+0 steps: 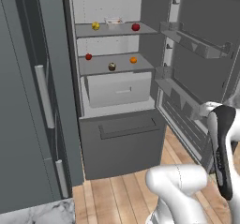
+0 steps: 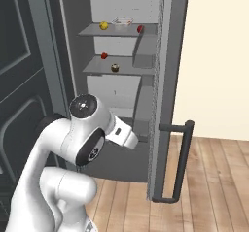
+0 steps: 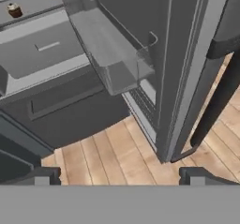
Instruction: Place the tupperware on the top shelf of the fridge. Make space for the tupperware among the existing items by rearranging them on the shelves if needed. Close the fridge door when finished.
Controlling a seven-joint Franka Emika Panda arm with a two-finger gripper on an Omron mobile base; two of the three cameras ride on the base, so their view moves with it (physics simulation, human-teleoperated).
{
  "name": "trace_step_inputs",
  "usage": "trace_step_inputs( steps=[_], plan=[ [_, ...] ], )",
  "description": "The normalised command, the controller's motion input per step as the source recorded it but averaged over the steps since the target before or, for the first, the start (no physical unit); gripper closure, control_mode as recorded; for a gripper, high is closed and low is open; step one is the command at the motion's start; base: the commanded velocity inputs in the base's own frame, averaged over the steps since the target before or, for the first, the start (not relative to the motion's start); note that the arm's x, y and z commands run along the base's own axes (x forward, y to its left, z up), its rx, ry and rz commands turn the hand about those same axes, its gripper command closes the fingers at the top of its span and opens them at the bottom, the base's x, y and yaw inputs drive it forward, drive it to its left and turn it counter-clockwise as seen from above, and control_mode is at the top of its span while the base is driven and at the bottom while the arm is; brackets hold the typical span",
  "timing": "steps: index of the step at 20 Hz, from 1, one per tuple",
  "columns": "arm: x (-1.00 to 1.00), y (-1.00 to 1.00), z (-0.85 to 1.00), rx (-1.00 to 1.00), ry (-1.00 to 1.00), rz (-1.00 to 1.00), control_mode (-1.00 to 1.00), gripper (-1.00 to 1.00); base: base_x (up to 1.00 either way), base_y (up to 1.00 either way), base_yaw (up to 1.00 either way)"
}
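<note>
The fridge door (image 3: 187,54), a tall dark-grey panel with a long vertical dark handle (image 3: 215,96), stands wide open nearest my gripper (image 3: 119,175), whose jaws are spread and empty. It looks stiff and heavy; I'd push its free edge or hook the handle. Farther in, the clear tupperware (image 1: 114,21) sits on the light-grey top shelf (image 1: 122,29), between yellow fruit (image 1: 95,26) and red fruit (image 1: 136,27).
</note>
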Motion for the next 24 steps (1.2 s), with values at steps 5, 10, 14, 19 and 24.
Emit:
trace_step_inputs(
  steps=[5, 10, 14, 19, 24],
  plan=[
    [-0.05, -1.0, 0.04, 0.26, -0.02, -0.07, -1.0, -1.0, 0.0, 0.0, 0.0],
    [-0.09, -1.0, 0.19, 0.36, -0.01, 0.0, -1.0, -1.0, 0.0, 0.0, 0.0],
    [-0.02, -0.95, 0.38, 0.36, -0.06, 0.0, -1.0, -1.0, 0.0, 0.0, 0.0],
    [0.31, -0.46, 0.32, 0.19, -0.03, 0.0, -1.0, -1.0, 0.0, 0.0, 0.0],
    [0.66, -0.25, 0.08, 0.23, -0.03, 0.0, -1.0, -1.0, 0.0, 0.0, 0.0]
  ],
)
